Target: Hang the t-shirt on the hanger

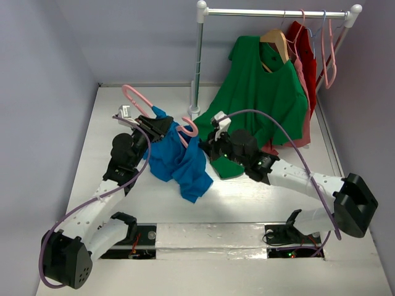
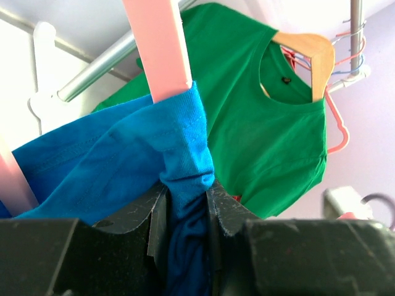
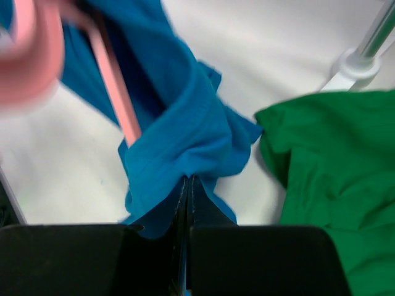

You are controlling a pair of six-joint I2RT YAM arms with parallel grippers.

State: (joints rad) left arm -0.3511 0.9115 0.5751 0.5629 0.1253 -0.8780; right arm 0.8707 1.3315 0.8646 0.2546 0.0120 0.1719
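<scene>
Left gripper [image 2: 185,206]: fingers [image 2: 154,216] clamped on a bunch of the t-shirt [image 2: 111,166], blue fabric pinched in the narrow gap between them. The hanger [image 2: 157,43] rises as a pink bar straight above the fingertips, with the shirt edge wrapped over its lower end. Cannot tell if the bar itself is in the pinch.

Right gripper [image 3: 187,197]: fingers pressed tight together, with a fold of the t-shirt [image 3: 185,135] caught at the tips and bunching up just ahead of them. The hanger [image 3: 114,92] runs as a thin pink bar ahead and left of the fingertips, going under the blue fabric. Green t-shirt [image 3: 333,160] lies to the right of the fingers, apart from them.

Top view: the t-shirt [image 1: 179,163] hangs crumpled between the left gripper [image 1: 159,126] and the right gripper [image 1: 207,148], its lower part resting on the table [image 1: 247,197]. The hanger [image 1: 137,98] sticks out beyond the left fingers, with its hook between the two grippers. Green t-shirt [image 1: 259,92] hangs on a wooden hanger [image 1: 276,42] from the rail [image 1: 271,12], beyond the right gripper, with red shirts [image 1: 305,55] and bare pink hangers [image 1: 330,55] further along.
</scene>
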